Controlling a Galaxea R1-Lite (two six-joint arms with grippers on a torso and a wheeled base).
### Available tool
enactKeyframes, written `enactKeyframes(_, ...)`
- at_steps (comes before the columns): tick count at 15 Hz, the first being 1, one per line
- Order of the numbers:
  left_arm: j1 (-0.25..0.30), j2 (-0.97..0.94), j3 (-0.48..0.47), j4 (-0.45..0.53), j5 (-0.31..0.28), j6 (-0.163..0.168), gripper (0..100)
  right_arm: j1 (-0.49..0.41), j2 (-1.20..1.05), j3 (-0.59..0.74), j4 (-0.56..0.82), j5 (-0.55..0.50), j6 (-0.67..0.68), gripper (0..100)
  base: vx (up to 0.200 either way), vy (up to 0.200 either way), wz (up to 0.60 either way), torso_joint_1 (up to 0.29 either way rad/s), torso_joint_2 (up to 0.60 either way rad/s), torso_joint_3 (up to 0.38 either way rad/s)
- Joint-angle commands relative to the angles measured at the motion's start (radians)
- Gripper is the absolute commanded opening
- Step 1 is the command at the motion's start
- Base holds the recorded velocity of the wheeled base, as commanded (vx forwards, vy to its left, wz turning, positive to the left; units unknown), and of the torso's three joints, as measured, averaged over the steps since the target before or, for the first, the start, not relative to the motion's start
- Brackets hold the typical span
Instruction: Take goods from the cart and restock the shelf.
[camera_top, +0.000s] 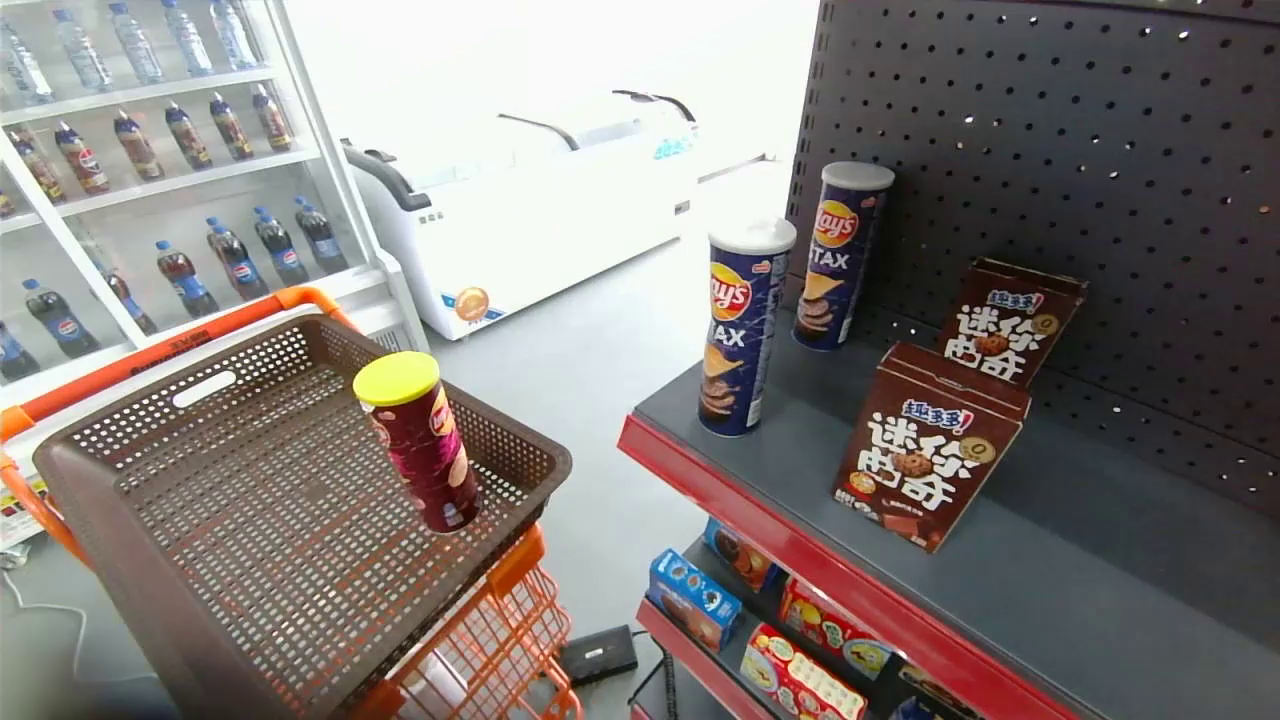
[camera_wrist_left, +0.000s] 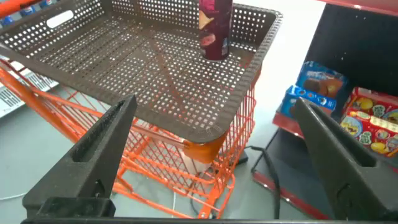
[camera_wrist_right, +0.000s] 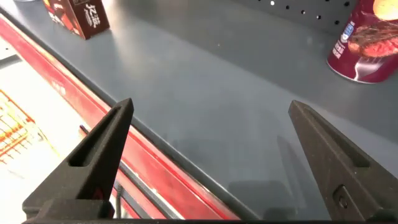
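The maroon can (camera_top: 425, 450) stands at the basket (camera_top: 545, 465) rim nearest the shelf (camera_top: 1100, 560). Bare deck lines the shelf's red front edge. The left gripper (camera_wrist_left: 211, 168) faces the basket corner and the right gripper (camera_wrist_right: 211, 162) overhangs that deck, both with jaws open.

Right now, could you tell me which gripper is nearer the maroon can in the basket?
Left. The left gripper faces the basket holding the maroon can; the right gripper is over the shelf.

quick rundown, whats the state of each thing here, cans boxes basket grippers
basket: holding one can
maroon can: upright in basket, lid on
front blue can: upright on shelf, lidded
back blue can: upright, lidded
front box: upright, closed
back box: upright, closed
left gripper: open, empty
right gripper: open, empty
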Motion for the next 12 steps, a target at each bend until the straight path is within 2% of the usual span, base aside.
enactKeyframes(1, 0.001, 0.002, 0.000, -0.004, 0.001, 0.007, 100, 0.001, 0.002, 0.000, 0.000, 0.000, 0.000, 100, 0.000, 0.000, 0.00, 0.000, 0.00, 0.000)
enactKeyframes(2, 0.001, 0.002, -0.034, -0.010, 0.000, 0.007, 100, 0.001, 0.000, 0.000, 0.000, 0.000, 0.000, 100, 0.000, 0.000, 0.00, 0.000, 0.00, 0.000)
enactKeyframes(3, -0.008, 0.113, -0.238, 0.036, -0.003, 0.008, 100, 0.001, 0.002, 0.000, 0.000, 0.000, 0.000, 100, 0.000, 0.000, 0.00, 0.000, 0.00, 0.000)
enactKeyframes(4, -0.010, 0.187, -0.299, 0.062, -0.002, 0.010, 100, 0.001, 0.000, 0.000, 0.000, 0.000, -0.001, 100, 0.000, 0.000, 0.00, 0.000, 0.00, 0.000)
enactKeyframes(5, 0.001, 0.357, -0.449, 0.104, 0.001, 0.013, 100, 0.001, 0.000, 0.000, 0.000, 0.000, -0.001, 100, 0.000, 0.000, 0.00, 0.000, 0.00, 0.000)
enactKeyframes(6, 0.001, 0.406, -0.463, 0.104, 0.001, 0.016, 100, 0.001, 0.002, 0.000, 0.000, 0.000, 0.000, 100, 0.000, 0.000, 0.00, 0.000, 0.00, 0.000)
enactKeyframes(8, -0.002, 0.591, -0.466, 0.099, 0.004, 0.068, 100, 0.001, 0.002, 0.000, 0.000, 0.000, 0.000, 100, 0.000, 0.000, 0.00, 0.000, 0.00, 0.000)
enactKeyframes(12, -0.002, 0.765, -0.479, 0.072, 0.006, 0.065, 100, 0.001, 0.002, 0.000, 0.000, 0.000, 0.000, 100, 0.000, 0.000, 0.00, 0.000, 0.00, 0.000)
